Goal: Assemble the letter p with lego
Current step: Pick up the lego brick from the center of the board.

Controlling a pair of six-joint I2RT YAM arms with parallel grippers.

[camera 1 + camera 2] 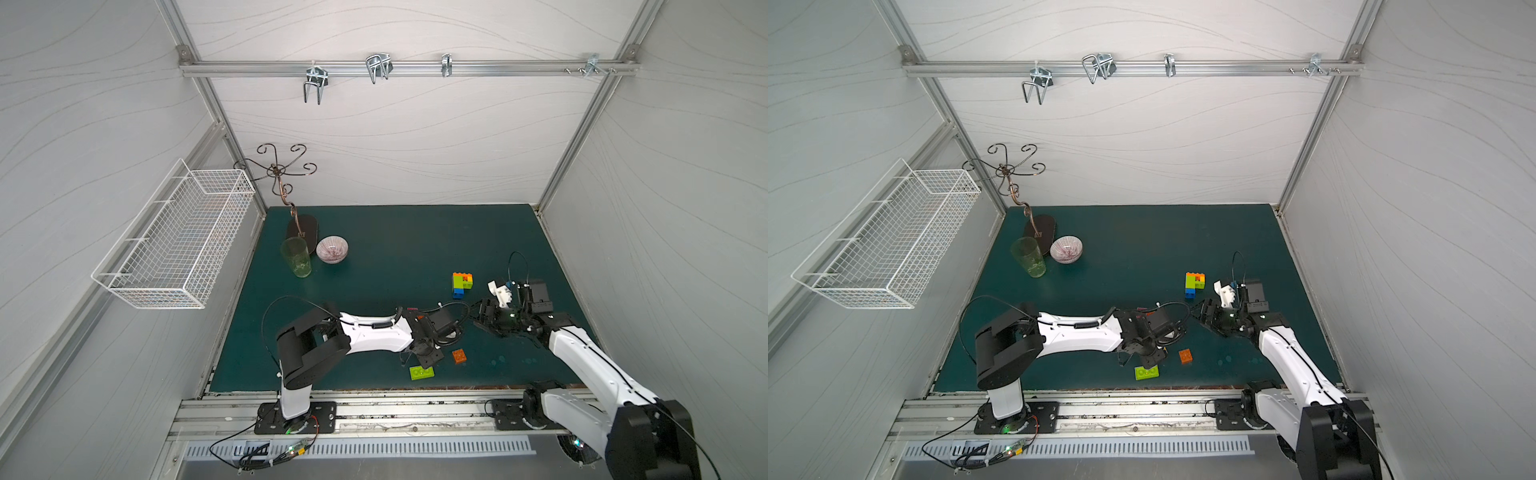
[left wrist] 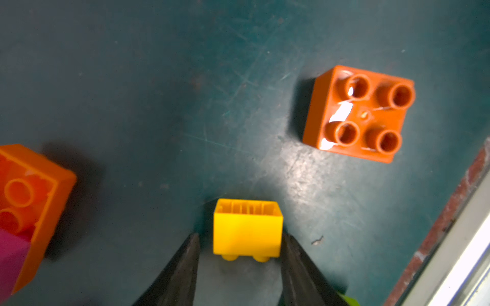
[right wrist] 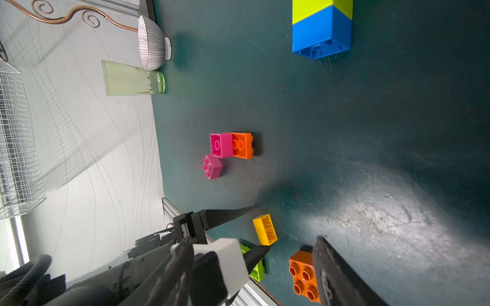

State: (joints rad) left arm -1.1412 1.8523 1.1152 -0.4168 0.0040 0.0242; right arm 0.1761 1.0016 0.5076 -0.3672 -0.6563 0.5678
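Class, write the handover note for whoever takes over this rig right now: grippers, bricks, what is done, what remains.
Left gripper: open, jaws either side of the yellow brick, not yet clamped.
Right gripper: open, empty, beside the left one.
Done: orange-lime-blue stack lies on the mat, a partial P.
Loose: orange square brick, lime oblong brick, magenta-orange pair, magenta square brick.
To do: grip the yellow brick, then probably add it and further bricks to the stack until the P reads.
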